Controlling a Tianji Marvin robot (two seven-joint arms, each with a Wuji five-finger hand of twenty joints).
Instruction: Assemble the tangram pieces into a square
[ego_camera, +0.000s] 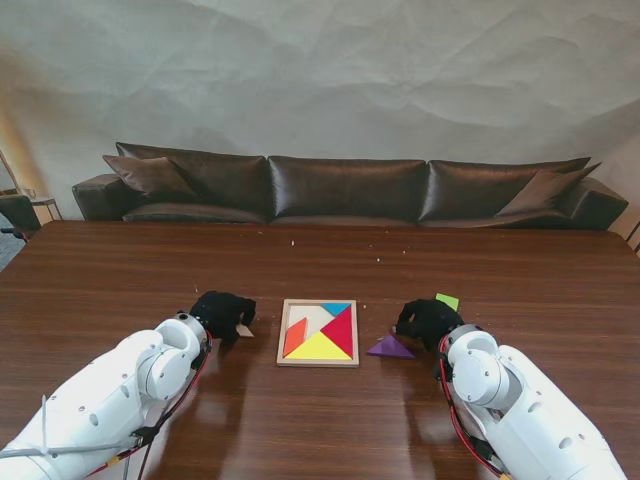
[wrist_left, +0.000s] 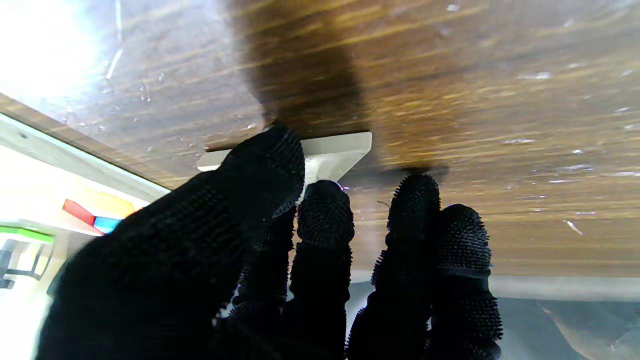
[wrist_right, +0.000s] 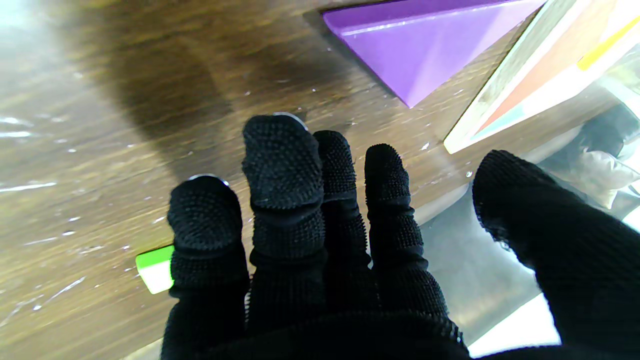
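A wooden tray sits in the middle of the brown table. Inside it lie an orange piece, a red piece, a yellow piece, a blue piece and a pale bare spot.

The left hand (in a black glove) rests on the table, left of the tray. Its thumb and one finger pinch a white piece that lies flat on the wood.

The right hand is right of the tray. Its fingers are spread and hold nothing. A purple triangle lies between this hand and the tray, just beside the hand. A green piece lies a little farther away, on the hand's right.
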